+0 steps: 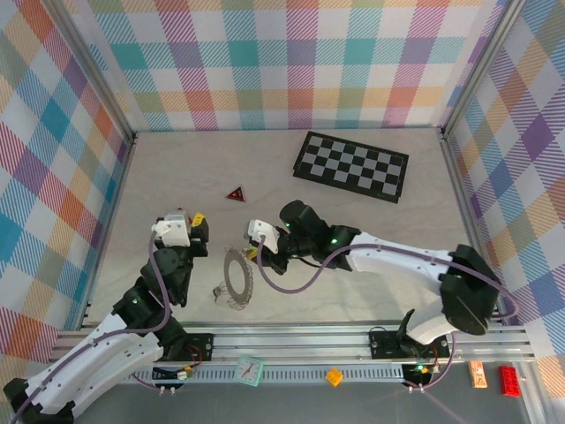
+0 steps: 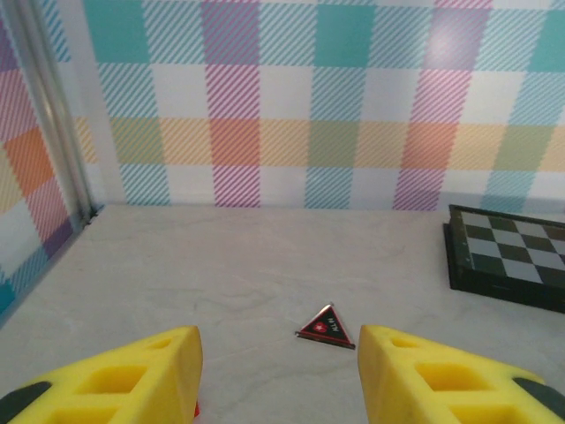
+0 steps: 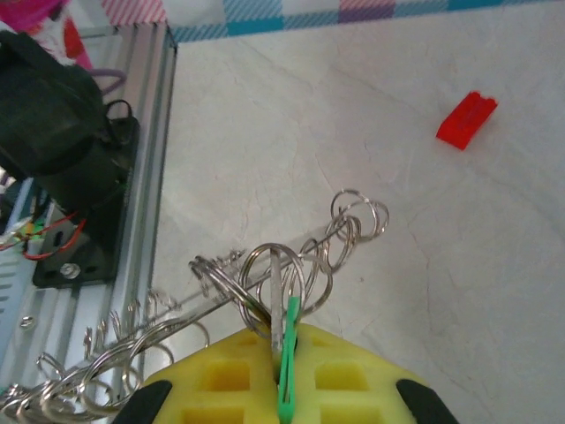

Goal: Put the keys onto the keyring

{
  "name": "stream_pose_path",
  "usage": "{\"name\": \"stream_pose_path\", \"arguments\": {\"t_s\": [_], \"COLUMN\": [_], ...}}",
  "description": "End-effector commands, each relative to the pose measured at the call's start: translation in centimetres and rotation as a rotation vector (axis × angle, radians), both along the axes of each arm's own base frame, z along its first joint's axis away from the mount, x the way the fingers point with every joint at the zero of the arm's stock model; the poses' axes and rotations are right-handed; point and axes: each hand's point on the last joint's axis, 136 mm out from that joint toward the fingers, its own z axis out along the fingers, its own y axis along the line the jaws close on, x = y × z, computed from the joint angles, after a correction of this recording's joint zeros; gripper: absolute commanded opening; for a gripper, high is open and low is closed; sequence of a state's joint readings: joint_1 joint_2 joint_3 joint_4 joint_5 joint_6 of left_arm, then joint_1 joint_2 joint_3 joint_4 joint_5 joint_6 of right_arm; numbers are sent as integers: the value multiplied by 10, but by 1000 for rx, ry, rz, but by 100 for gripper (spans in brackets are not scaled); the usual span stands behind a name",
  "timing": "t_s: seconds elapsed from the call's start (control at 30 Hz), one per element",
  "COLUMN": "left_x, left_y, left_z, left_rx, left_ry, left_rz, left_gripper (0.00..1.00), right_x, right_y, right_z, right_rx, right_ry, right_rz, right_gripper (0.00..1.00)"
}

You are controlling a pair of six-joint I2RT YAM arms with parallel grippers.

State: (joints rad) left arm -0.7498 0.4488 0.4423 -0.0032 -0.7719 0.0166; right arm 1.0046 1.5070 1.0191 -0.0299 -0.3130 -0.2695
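Right gripper [image 3: 284, 389] clamped shut on the green-tagged key [image 3: 279, 309], at the rim of the keyring [image 3: 212, 276] between both grippers; left gripper [image 2: 278, 358] part open, empty. Best practice is probably to feed the key squarely into one split loop while steadying the ring. Keyring: grey hoop fringed with small silver wire loops.

Overhead looking down, left wrist low facing far wall [image 2: 282, 97], sharing chessboard [image 1: 351, 166], right wrist close, probably downward

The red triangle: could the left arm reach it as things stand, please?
Probably yes: the left gripper is open, and the red triangle lies just ahead of it on bare table, with nothing between them.
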Motion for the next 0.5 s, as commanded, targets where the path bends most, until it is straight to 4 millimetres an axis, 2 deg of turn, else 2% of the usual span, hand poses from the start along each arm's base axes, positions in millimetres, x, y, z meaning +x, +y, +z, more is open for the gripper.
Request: {"name": "stream_pose_path", "arguments": {"t_s": [0.0, 0.1, 0.27, 0.37, 0.47], "left_x": [1, 6, 14, 18, 22], "left_y": [6, 1, -5, -9, -10], "left_z": [-3, -14, -32, -42, -49], "left_rx": [-34, -30, -18, -23, -15], "left_ry": [19, 41, 75, 89, 106], "left_rz": [41, 34, 33, 30, 31], "left_gripper": [49, 50, 53, 55, 56], "right_x": [19, 33, 42, 44, 49], "right_y": [1, -32, -99, -131, -154], "right_z": [-8, -50, -99, -123, -135], "right_rx": [-14, -230, -577, -756, -869], "right_ry": [-68, -156, -270, -311, -350], "right_rz": [-51, -80, -71, -61, -80], "right_gripper": [0, 0, 0, 0, 0]}}
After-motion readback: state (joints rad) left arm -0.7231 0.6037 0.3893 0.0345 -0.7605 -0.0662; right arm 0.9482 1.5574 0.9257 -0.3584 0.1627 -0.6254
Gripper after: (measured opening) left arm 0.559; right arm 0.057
